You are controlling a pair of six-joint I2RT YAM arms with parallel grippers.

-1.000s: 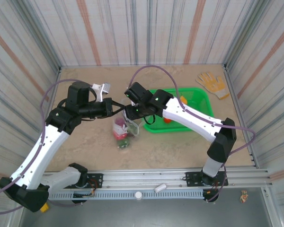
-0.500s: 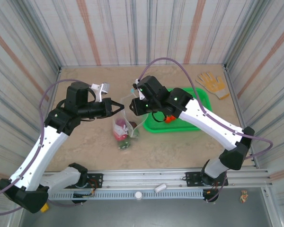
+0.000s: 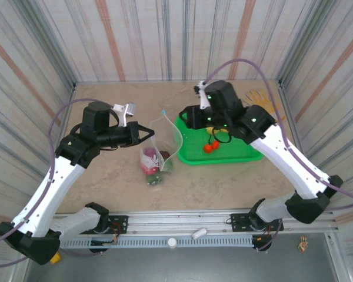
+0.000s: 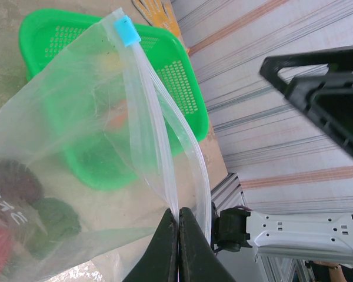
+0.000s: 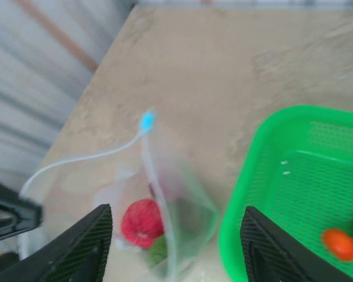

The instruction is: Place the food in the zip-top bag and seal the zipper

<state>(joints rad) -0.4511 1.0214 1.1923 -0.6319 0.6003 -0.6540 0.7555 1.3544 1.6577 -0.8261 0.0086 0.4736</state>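
Your left gripper [image 3: 148,133] [image 4: 177,215], fingers pressed tight together, pinches the near corner of the zip-top bag [image 3: 160,147] [image 4: 76,147] [image 5: 179,202] at one end of its mouth, holding that edge up off the table [image 3: 223,182]; from the pinch the zipper [image 4: 150,111] runs away as two clear strips that stand apart, up to the light blue slider tab [image 3: 163,111] [image 4: 126,32] [image 5: 146,121] at the far corner; the bag's belly sags to the tabletop between your two arms, just left of the green basket [image 3: 247,157] [image 4: 41,35] [image 5: 241,176]; several pieces of food [image 3: 150,167] already lie in its bottom, a red one [image 5: 142,223] on top and something green beneath it, though blur in the right wrist view makes the green piece hard to name; your right gripper [image 3: 187,115] [image 5: 176,210] hangs above the basket's left rim and the bag's mouth, its fingers [image 5: 94,241] spread wide with nothing between them; in the basket you have red and orange pieces [image 3: 210,147] [image 5: 338,242] lying near its middle; a tan glove [image 4: 156,13] rests beyond the basket's far corner.
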